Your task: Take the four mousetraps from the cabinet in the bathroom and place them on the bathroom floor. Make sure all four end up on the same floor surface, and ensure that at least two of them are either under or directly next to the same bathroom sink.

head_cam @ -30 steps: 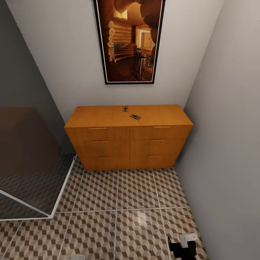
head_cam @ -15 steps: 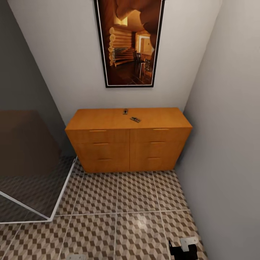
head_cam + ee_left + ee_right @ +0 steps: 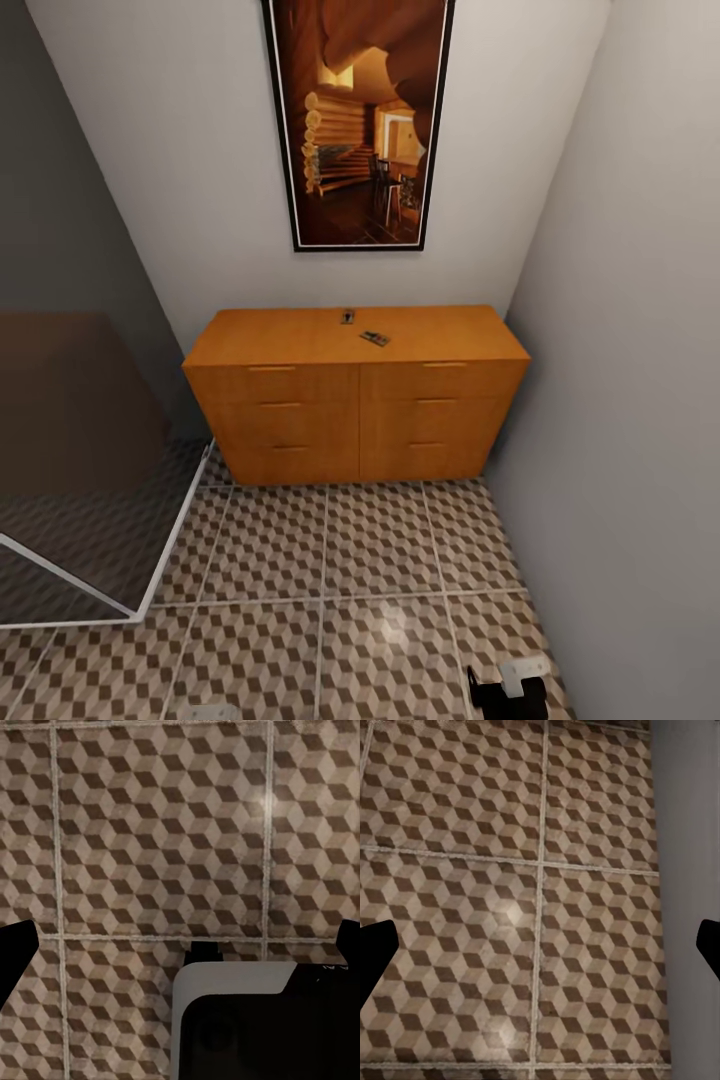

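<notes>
Scene: a narrow bathroom corner is seen from the head view, with the cabinet (image 3: 355, 395) set against the far wall under a framed picture (image 3: 358, 120) of a log-cabin interior.
Task's things: two mousetraps are seen on the cabinet's flat top, one (image 3: 347, 316) near the back edge and one (image 3: 375, 339) just in front of it and to its right, close together but apart.
Step in hand: the approach to the cabinet is judged to be under way; no trap is yet within reach of either arm.
How it is best done: the base is best brought square to the cabinet's middle and stopped close enough that both traps can be reached from above. The right-hand wall (image 3: 640, 380) is close, so room should be left for the right arm. Each flat board is best pinched across its short sides, clear of the metal parts.
Left gripper (image 3: 180, 945): jaws are held spread wide over the bathroom floor (image 3: 150, 832), with nothing between them.
Right gripper (image 3: 540, 945): jaws are likewise spread over bare tiles beside the wall, holding nothing.
Count, mousetraps: two in sight of the four named.
Count, cabinet handles: six, three on each half.
Count, framed pictures: one.
Left of the cabinet: a glass shower screen (image 3: 80, 470) with a white edge is seen.
</notes>
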